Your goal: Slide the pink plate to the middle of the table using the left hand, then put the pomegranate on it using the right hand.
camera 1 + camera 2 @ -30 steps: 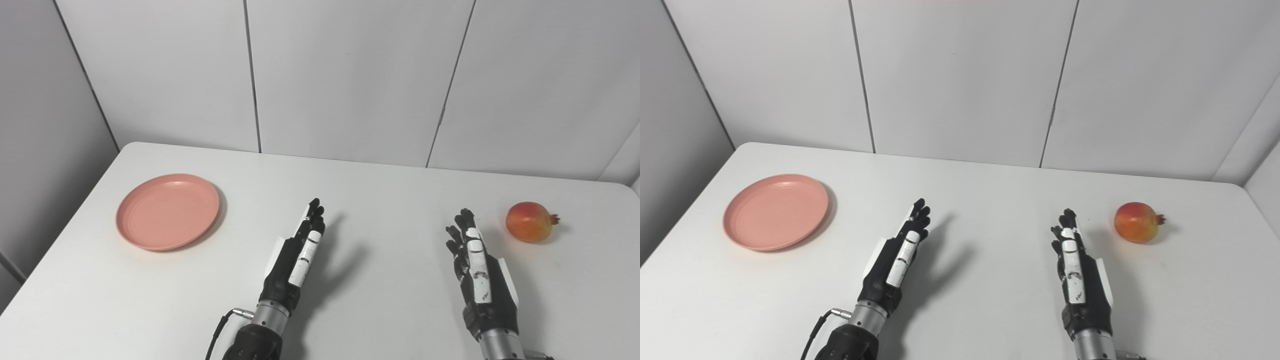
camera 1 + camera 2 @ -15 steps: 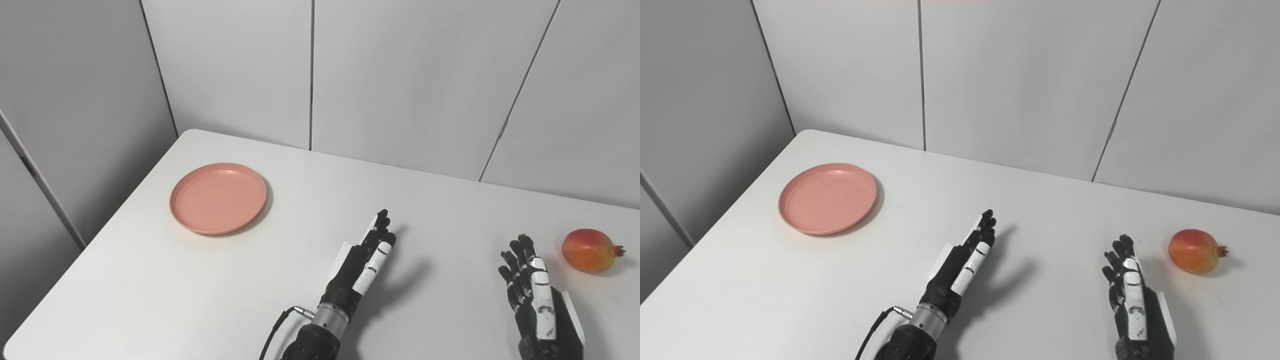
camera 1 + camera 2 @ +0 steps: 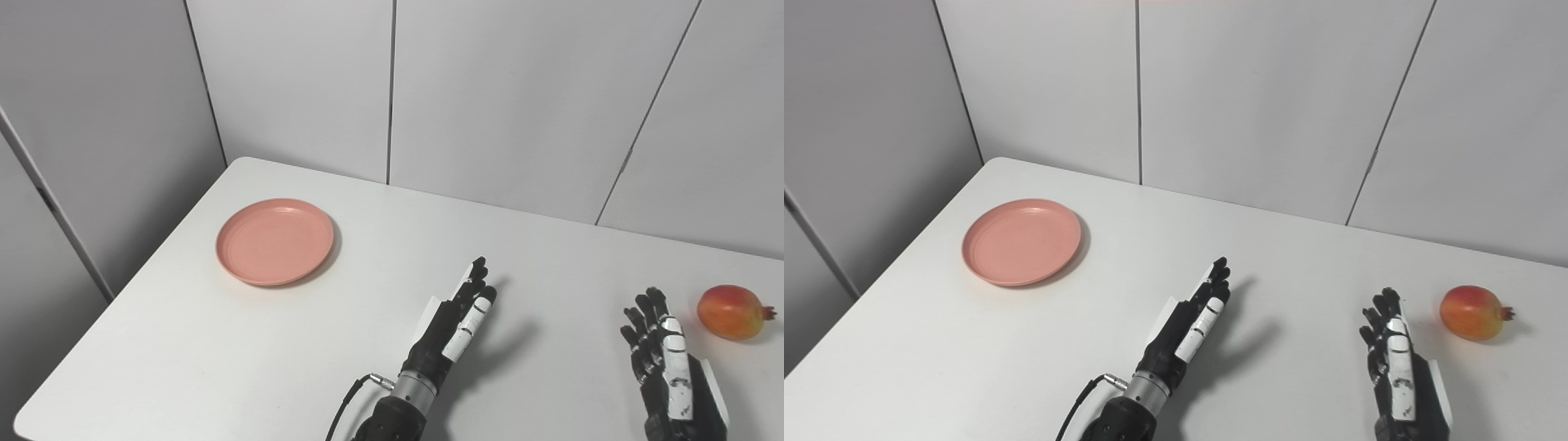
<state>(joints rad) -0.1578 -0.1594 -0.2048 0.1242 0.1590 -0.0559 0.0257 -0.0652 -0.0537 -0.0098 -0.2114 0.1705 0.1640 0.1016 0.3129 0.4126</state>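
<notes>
Pink plate (image 3: 275, 241): flat on the white surface (image 3: 245, 355), far left, well apart from both hands.
Left hand (image 3: 454, 320): fingers straight and apart, holding nothing, right of the plate and nearer the camera.
Pomegranate (image 3: 732, 312): far right, near the right hand's fingertips.
Right hand (image 3: 1402, 367): fingers extended, empty.

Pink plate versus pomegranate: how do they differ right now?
The pink plate is flat, shallow and empty; the pomegranate is round, red-orange, its crown pointing right. The plate lies far left, well clear of the left hand; the pomegranate sits far right, close beyond the right hand. Both rest untouched on the table.
</notes>
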